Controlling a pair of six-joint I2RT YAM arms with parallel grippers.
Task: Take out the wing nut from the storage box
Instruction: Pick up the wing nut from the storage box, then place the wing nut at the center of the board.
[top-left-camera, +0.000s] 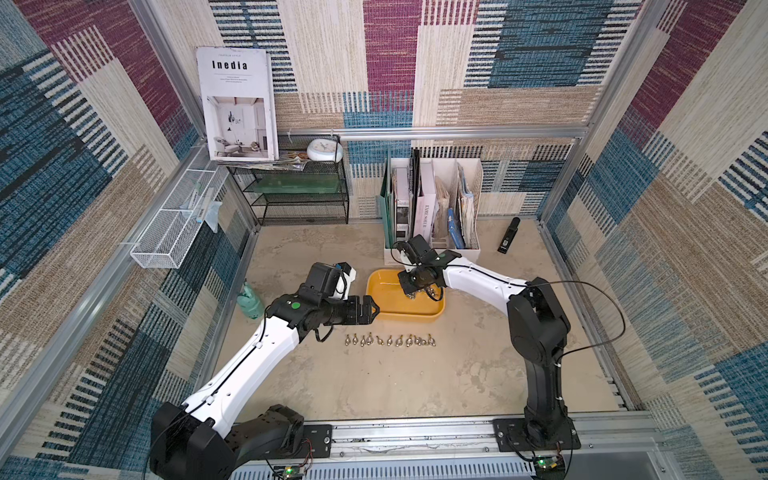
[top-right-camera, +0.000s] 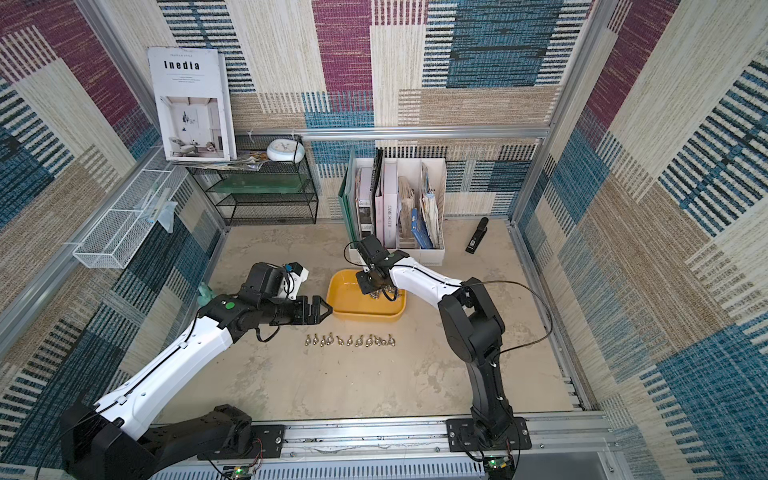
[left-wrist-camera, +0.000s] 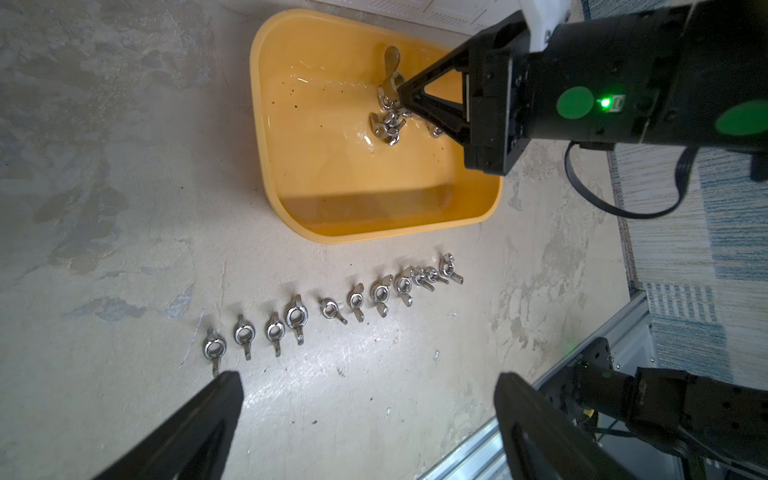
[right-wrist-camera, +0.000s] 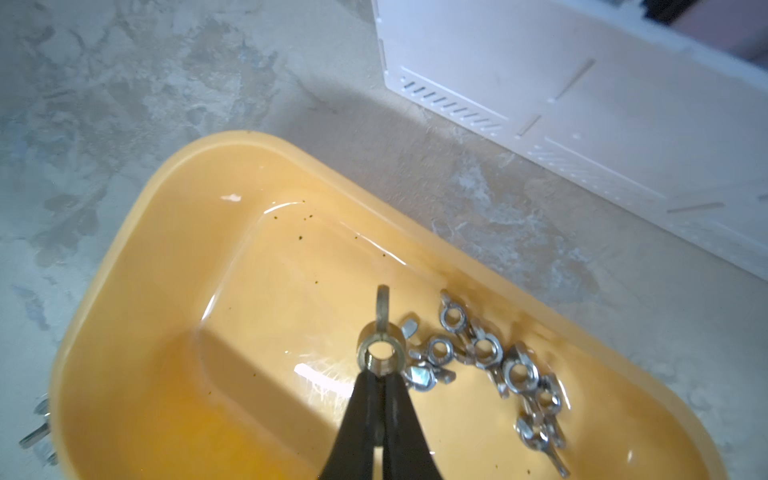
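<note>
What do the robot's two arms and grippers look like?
Both arms are black at the joints and bases, with glossy white shells on the long links. The left arm and right arm each carry a round green sticker and thin black cables. The left gripper and right gripper have black, tapering fingers with triangular cut-outs.

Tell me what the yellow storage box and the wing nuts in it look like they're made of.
The storage box: probably moulded plastic, glossy; it shows smooth rounded corners, a rolled rim and sharp light glints on its floor. The wing nuts: metal, likely steel or zinc-plated, bright silver; they give mirror-like reflections. The exact alloy cannot be told.
</note>
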